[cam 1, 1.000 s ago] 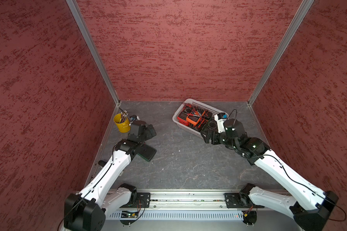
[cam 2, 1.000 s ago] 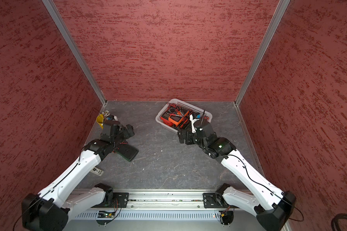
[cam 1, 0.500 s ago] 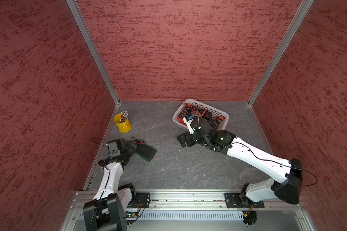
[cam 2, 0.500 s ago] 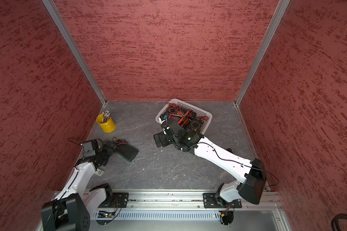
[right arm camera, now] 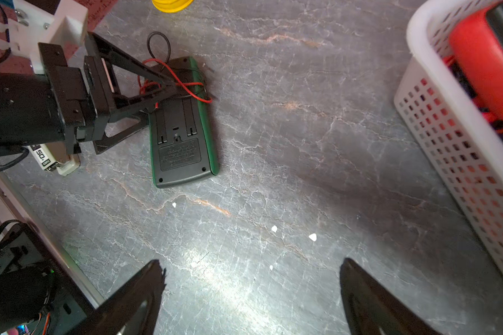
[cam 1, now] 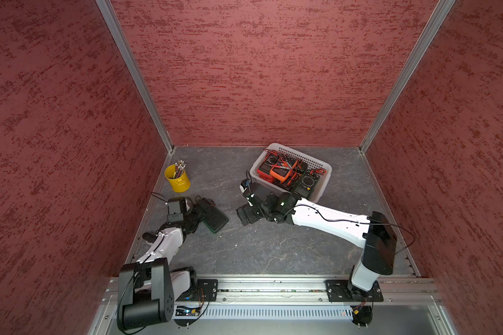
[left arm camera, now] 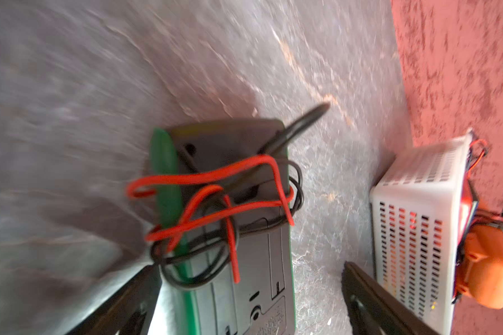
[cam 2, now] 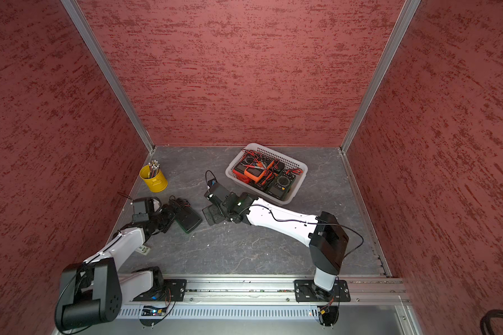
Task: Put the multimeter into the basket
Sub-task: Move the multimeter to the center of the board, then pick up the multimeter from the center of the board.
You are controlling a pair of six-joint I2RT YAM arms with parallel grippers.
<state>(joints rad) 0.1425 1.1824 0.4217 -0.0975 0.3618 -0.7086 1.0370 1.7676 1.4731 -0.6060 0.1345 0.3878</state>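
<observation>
Here the left claw (left arm camera: 250, 265) stands spread wide, with the face-down multimeter (left arm camera: 215, 139) lying on the table (left arm camera: 70, 87) between its fingers (left arm camera: 128, 298) and the basket (left arm camera: 413, 179) off to one side ahead. We judge that a sound grasp closes across the case's narrow width, gathering the tangled leads (left arm camera: 204, 177); the right claw (right arm camera: 251, 261), also spread, hovers empty beside the basket.

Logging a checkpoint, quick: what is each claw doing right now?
Left claw: open, straddling the green-edged black plastic multimeter, not closed on it.
Right claw: open, holding nothing.
</observation>
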